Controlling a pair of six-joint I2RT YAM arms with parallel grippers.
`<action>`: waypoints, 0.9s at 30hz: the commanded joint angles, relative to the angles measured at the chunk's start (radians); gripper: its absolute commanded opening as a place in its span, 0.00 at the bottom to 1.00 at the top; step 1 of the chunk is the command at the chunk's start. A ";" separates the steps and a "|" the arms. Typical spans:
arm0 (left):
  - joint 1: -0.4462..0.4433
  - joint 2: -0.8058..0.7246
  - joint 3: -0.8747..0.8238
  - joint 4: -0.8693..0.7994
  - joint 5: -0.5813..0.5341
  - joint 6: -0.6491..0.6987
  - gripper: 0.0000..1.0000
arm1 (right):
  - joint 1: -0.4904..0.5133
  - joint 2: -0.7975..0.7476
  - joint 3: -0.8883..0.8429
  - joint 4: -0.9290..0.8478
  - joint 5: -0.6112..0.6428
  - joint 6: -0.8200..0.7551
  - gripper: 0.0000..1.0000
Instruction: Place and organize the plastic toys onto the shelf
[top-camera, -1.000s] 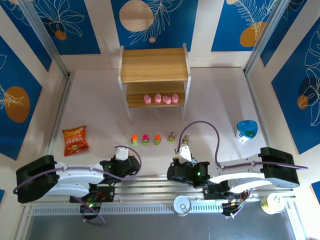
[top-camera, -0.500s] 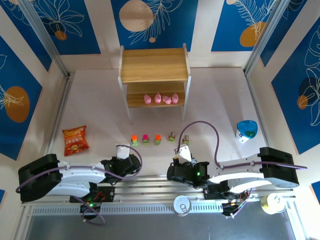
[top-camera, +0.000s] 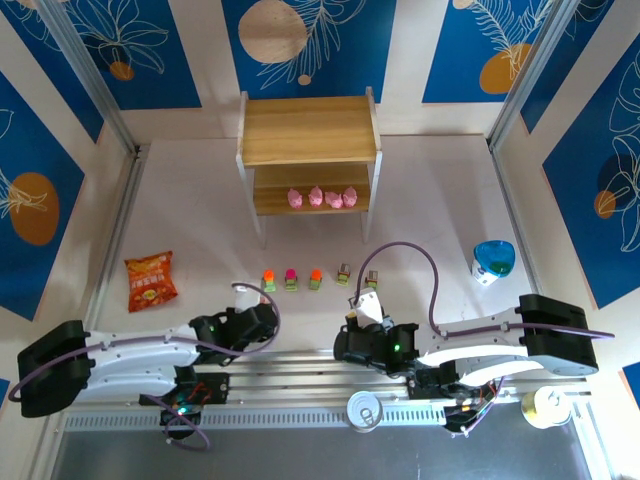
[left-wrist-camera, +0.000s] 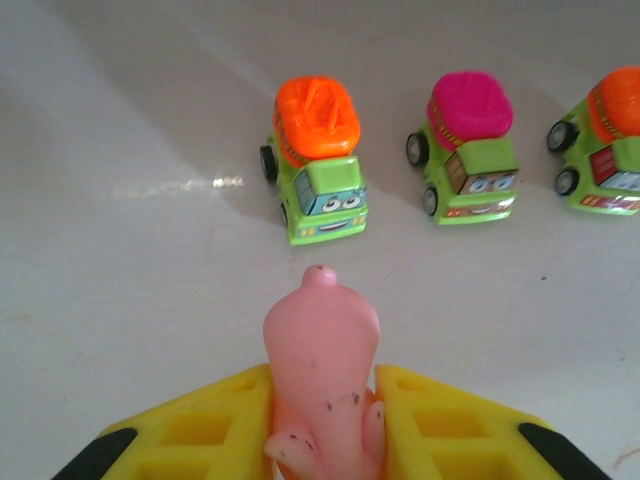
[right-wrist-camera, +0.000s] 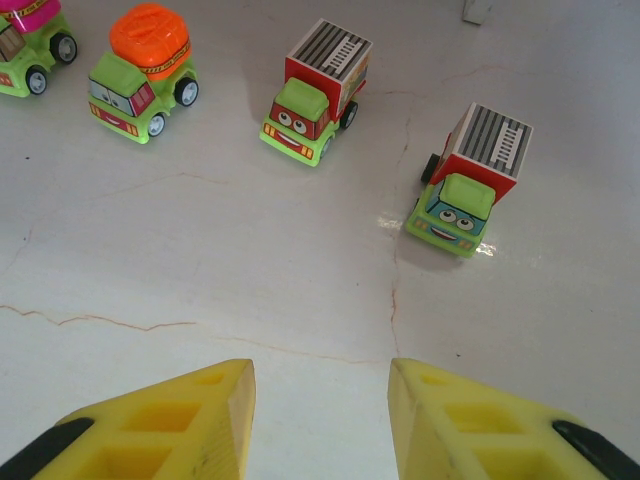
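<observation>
Table (top-camera: 200, 220): layout same as a second ago. Shelf (top-camera: 308, 150) far middle, not moved.

Left arm (top-camera: 130, 355) is the main change. Its rear links have swung out left and lower in the top view, and the wrist has lifted and shifted slightly away from the near rail. Right arm (top-camera: 480, 350): no change.

Left gripper (left-wrist-camera: 322, 385) has closed over the last second. Its yellow fingers (left-wrist-camera: 210, 420) now clamp a pink figure (left-wrist-camera: 320, 350) from both sides. The figure is upright and pokes forward past the tips, just short of the row of cars.

Right gripper (right-wrist-camera: 320, 385): jaws parted as before, over bare table near the right end of the car row.

Snack bag (top-camera: 150, 280) left side, blue bowl (top-camera: 493, 260) right side, both unmoved.

Five cars in a row on the table between shelf and arms, all wheels down, spaced apart, same spots:
- orange-topped car (left-wrist-camera: 315, 160) leftmost, straight ahead of the held figure
- magenta-topped car (left-wrist-camera: 468, 145) next
- second orange-topped car (right-wrist-camera: 145, 70)
- two striped-box cars (right-wrist-camera: 315, 90) at the right end, the rightmost (right-wrist-camera: 470, 180) sitting a bit nearer the arms

Four pink figures (top-camera: 322, 198) in a tight row on the shelf's lower board, unchanged.
</observation>
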 joint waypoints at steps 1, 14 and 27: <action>0.004 -0.013 0.059 -0.078 -0.006 0.045 0.26 | -0.003 0.010 -0.008 0.014 0.030 0.026 0.40; 0.135 0.093 0.362 -0.126 0.066 0.278 0.27 | -0.005 0.004 -0.024 0.039 0.024 0.017 0.40; 0.304 0.248 0.615 -0.147 0.161 0.403 0.27 | -0.013 -0.024 -0.056 0.065 0.011 0.009 0.40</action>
